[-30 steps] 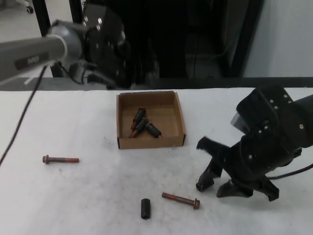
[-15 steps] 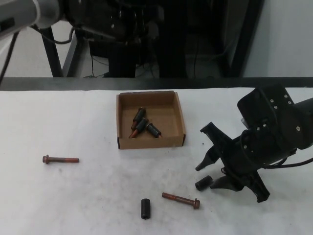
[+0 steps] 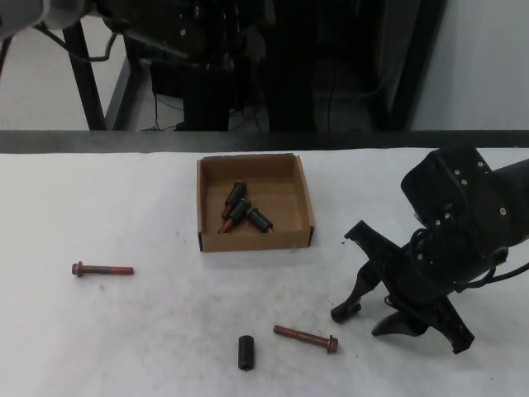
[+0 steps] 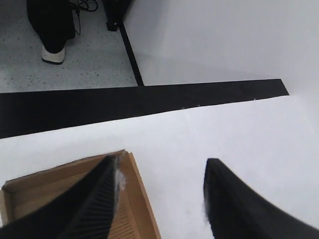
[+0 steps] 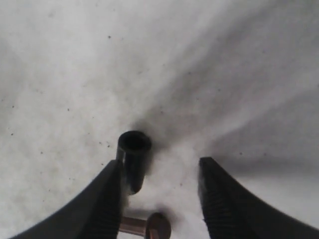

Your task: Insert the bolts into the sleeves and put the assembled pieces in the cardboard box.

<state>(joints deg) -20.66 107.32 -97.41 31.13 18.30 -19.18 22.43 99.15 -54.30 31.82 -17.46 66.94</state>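
My right gripper stands open low over the bench, right of the cardboard box. A short black sleeve lies between its fingers, close against one finger; in the high view this sleeve sits at that fingertip. A rusty bolt lies just beside it, its head showing between the fingers. A second sleeve lies at the front, and another bolt at the far left. My left gripper hangs open high above the box's corner.
Inside the box lie a few assembled pieces. White bench surface spreads around the box. A dark frame and stand rise behind the bench's far edge.
The left arm rose and withdrew toward the top left of the high view. My right gripper shifted slightly right and settled with its fingers around the sleeve.
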